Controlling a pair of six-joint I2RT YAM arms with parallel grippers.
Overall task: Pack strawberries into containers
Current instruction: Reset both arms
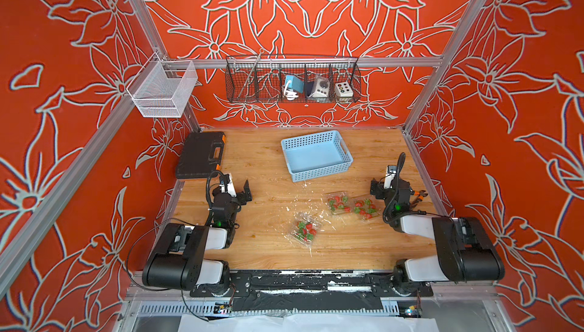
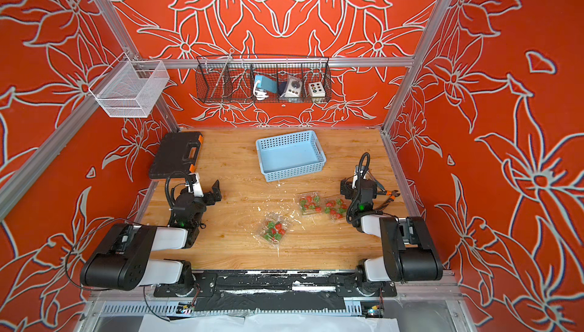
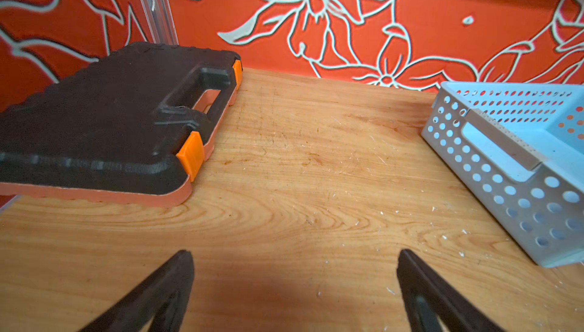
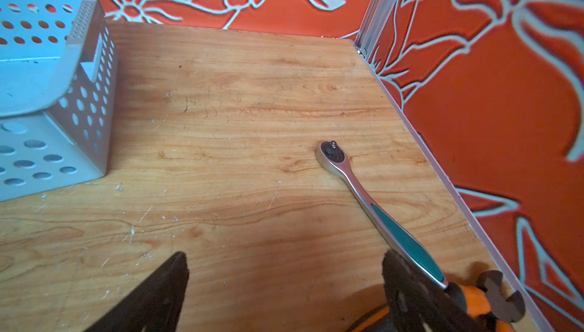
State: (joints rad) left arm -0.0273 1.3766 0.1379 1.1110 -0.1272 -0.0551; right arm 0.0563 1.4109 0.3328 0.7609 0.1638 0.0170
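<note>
Three clear containers lie on the wooden table in both top views: one near the middle front and two side by side further right. Red strawberries with green caps show through the plastic of each. My left gripper hovers at the left, well clear of them, open and empty over bare wood. Just right of the right-hand pair, my right gripper is open with nothing between its fingers. Neither wrist view shows a container.
A light-blue perforated basket stands empty at the back middle. A black case with orange latches lies back left. A ratchet wrench and orange-handled pliers lie by the right wall.
</note>
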